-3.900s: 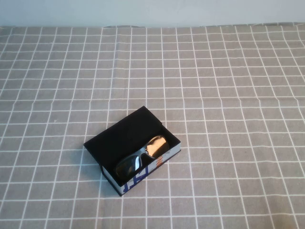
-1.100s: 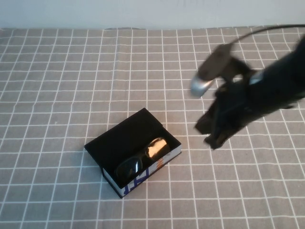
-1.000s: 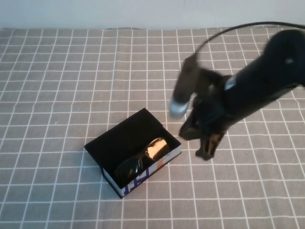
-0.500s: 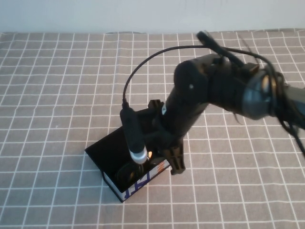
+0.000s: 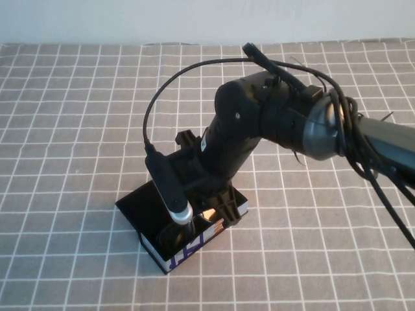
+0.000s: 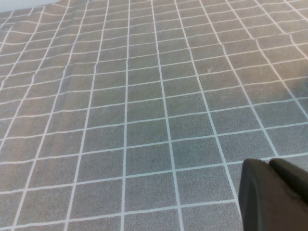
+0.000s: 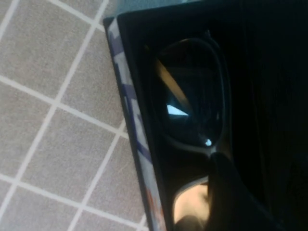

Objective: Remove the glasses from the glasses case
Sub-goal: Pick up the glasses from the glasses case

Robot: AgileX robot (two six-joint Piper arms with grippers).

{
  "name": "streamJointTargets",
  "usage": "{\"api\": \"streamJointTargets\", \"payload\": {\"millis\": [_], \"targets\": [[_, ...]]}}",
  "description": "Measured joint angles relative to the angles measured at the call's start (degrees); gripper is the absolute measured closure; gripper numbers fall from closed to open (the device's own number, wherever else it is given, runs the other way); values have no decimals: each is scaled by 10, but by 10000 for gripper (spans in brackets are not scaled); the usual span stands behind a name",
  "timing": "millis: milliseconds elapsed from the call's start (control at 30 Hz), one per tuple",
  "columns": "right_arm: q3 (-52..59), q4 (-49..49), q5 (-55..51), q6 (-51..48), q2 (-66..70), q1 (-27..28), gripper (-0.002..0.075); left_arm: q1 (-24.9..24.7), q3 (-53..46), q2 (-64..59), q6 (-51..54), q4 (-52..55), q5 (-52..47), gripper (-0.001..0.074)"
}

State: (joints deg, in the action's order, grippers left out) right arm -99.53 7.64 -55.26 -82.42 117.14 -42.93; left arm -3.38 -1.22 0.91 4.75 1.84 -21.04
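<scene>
The glasses case (image 5: 137,203) lies open at the front middle of the table, its white printed side (image 5: 194,243) facing me. The black glasses (image 5: 170,234) lie inside along that side. In the right wrist view one dark glossy lens (image 7: 192,96) shows beside the case's printed wall (image 7: 132,130). My right gripper (image 5: 218,207) is down over the case's right end, at the glasses' bridge (image 7: 231,192). It covers the glasses' right half in the high view. My left gripper (image 6: 270,166) is shut, empty, over bare cloth, out of the high view.
A grey tablecloth (image 5: 78,129) with a white grid covers the whole table. My right arm (image 5: 279,123) and its looping cable (image 5: 155,110) cross from the right edge over the middle. A pale wall runs along the far edge.
My right arm came in from the right, swung left and came down onto the open case. In the last half second it shifted slightly left and lower over the glasses.
</scene>
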Motion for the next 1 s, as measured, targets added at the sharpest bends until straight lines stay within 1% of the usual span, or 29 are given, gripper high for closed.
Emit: {"api": "streamJointTargets", "payload": {"millis": [333, 867, 1000], "targets": [[0, -15, 5, -6, 38, 0, 478, 0, 0, 0, 0, 0, 0, 739], [-1, -20, 20, -19, 53, 0, 478, 0, 0, 0, 0, 0, 0, 739], [-1, -20, 20, -19, 56, -1, 496, 0, 0, 0, 0, 0, 0, 739]]}}
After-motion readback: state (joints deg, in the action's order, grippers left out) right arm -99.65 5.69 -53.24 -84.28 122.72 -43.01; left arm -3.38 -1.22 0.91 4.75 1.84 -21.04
